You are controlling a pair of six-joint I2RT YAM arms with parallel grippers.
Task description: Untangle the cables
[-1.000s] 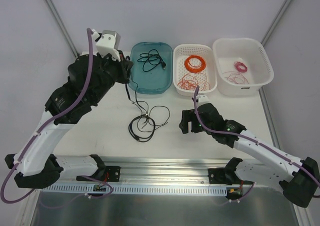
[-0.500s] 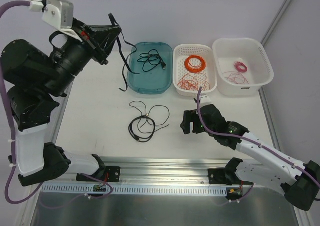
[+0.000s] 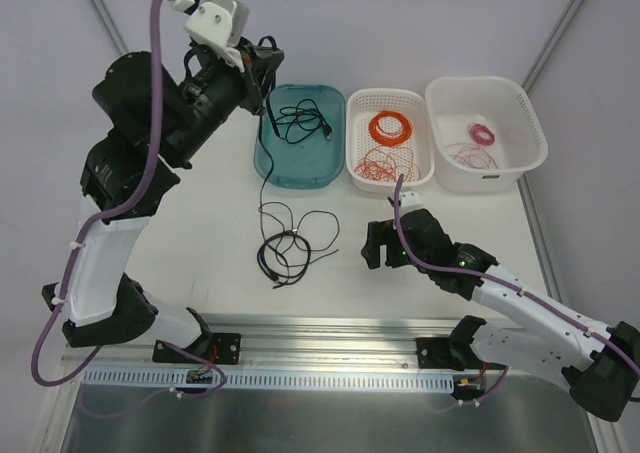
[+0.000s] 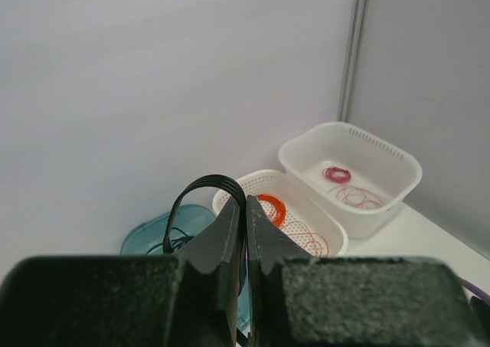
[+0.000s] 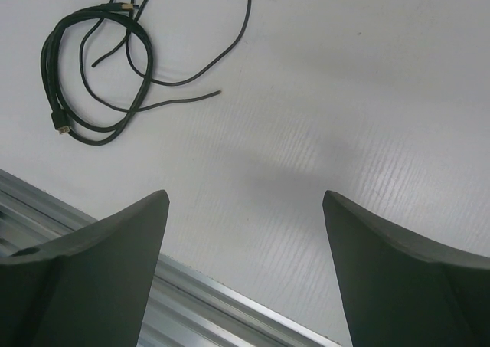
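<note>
My left gripper (image 3: 263,76) is raised high over the left end of the teal tray (image 3: 326,173) and is shut on a black cable (image 3: 265,153). The cable hangs down past the tray's left rim toward the table. In the left wrist view the jaws (image 4: 246,203) pinch a loop of this black cable (image 4: 200,183). A loose clump of black cables (image 3: 289,247) lies on the table below; no orange or pink strand shows in it. My right gripper (image 3: 377,243) is open and empty, low over the table right of the clump (image 5: 96,71).
The teal tray holds another black cable (image 3: 302,121). The middle white basket (image 3: 352,153) holds an orange coil (image 3: 390,127) and loose orange wire. The right white basket (image 3: 534,133) holds a pink coil (image 3: 483,133) and loose pink wire. A metal rail (image 3: 330,331) runs along the near edge.
My left arm lifted the black cable high to the far left, then swung back right over the teal tray. The right arm has barely moved.
</note>
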